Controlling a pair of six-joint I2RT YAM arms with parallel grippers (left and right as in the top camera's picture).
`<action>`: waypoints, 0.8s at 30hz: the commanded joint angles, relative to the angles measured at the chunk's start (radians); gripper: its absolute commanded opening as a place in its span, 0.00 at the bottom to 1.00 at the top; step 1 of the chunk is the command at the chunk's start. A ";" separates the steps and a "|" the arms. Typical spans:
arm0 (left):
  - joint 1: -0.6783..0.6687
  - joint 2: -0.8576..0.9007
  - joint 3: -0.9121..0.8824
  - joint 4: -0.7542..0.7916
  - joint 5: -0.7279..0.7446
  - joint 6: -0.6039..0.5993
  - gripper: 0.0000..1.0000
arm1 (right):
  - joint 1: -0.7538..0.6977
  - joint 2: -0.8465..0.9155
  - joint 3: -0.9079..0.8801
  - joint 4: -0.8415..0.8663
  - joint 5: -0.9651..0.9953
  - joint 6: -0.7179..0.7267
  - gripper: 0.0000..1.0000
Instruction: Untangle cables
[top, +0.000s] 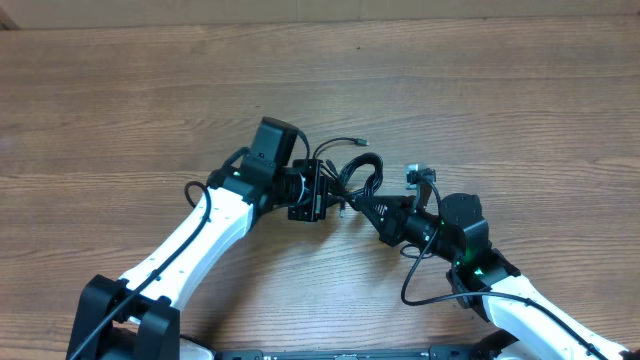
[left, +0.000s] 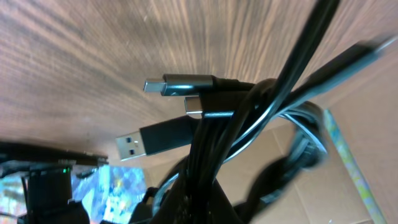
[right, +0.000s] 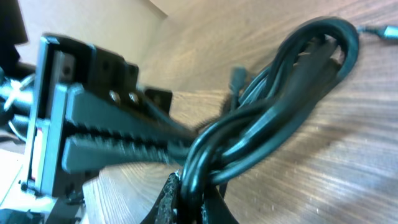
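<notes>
Black cables (top: 358, 172) are held bunched as one looped bundle above the wooden table (top: 120, 80). In the overhead view the bundle sits just toward 1 o'clock from the table centre. The cords are wound together, but some single strands can be told apart inside the bundle.

Left gripper (top: 338, 198): located at 9 o'clock of the bundle, with its arm entering from 7 o'clock. The right wrist view shows its serrated fingers (right: 118, 127) brought together, with cable strands pinched at their tips. State: clamped on the cables.

Right gripper (top: 368, 208): located at 5 o'clock of the bundle, with its arm entering from 4 o'clock. In its own wrist view, the textured pads (right: 166, 196) at the lower frame edge close on several strands. These strands loop away toward 2 o'clock. State: clamped on the cables.

The two sets of fingertips are just beside each other at the lower edge of the bundle.

Connectors: the left wrist view shows a flat metal-tipped plug (left: 134, 144) and a slimmer plug (left: 180, 83) above it, both pointing toward 9 o'clock. In the overhead view, one free cord end (top: 360, 143) extends from the bundle toward 12 o'clock.
</notes>
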 joint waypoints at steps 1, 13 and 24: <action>0.085 -0.017 0.024 0.025 -0.119 0.035 0.04 | 0.006 0.008 -0.005 -0.096 -0.117 0.004 0.04; 0.111 -0.017 0.024 0.024 -0.400 0.172 0.04 | 0.006 0.008 -0.005 0.043 -0.727 0.178 0.04; 0.105 -0.017 0.024 -0.035 -0.296 0.802 0.53 | 0.006 0.008 -0.005 0.502 -0.499 0.389 0.04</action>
